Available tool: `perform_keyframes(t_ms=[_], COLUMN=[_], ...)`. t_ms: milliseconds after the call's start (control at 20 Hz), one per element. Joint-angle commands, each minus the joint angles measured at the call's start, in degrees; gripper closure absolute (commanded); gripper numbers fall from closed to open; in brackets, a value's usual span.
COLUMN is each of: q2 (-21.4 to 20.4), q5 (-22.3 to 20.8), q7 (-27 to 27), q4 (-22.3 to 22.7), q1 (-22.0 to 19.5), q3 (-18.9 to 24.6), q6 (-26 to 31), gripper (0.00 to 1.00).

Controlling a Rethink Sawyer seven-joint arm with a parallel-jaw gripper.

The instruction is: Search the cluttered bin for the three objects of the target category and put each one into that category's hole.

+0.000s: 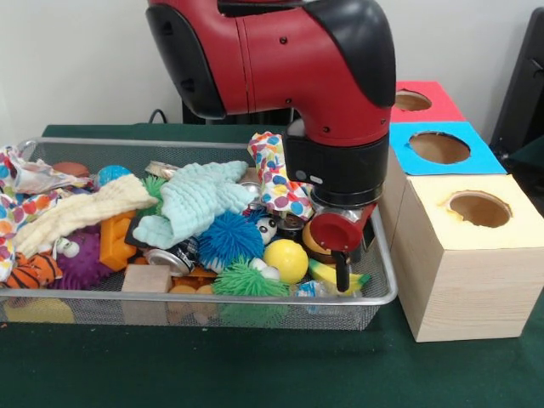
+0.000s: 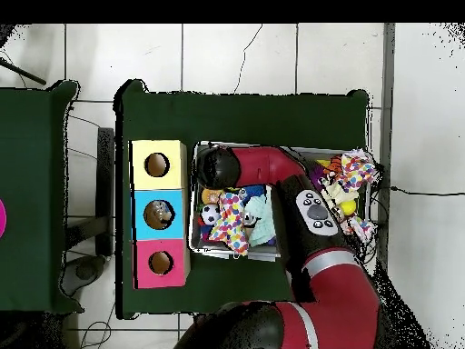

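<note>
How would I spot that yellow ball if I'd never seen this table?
Start at the wire basket on the green table and go to its end by the wooden boxes. The yellow ball sits near the front rim there, just left of the robot's gripper. It's the only smooth, plain one; the blue and green balls touching it are spiky.

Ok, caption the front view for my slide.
Sawyer's hand reaches into the cluttered wire bin beside three holed boxes.
</note>
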Motion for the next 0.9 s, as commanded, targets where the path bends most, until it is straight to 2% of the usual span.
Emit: perform_keyframes(t_ms=[50,150,250,300,550,600,900], q2=[5.37,6.87,5.74,7.34,9.77,10.33,11.88], q5=[-1.87,-2.21,-2.08,-3.09,-3.58,-4.19,-5.17], q7=[4.52,3.20,4.26,3.39,1.51,0.17,-0.11], q4=[0.59,-0.85,0.29,0.37,-1.16,-0.47,-1.80], q1=[-2.53,-3.70,-2.72,-4.11,-5.36,-6.99,-7.67], q3=[1.29,1.38,1.51,1.26,2.39,2.70,3.27], q6=[-2.35,-2.36,-2.60,-4.06,-4.55,-5.25,-5.21], gripper=[0.00,0.00,0.00,0.00,0.00,0.00,0.00])
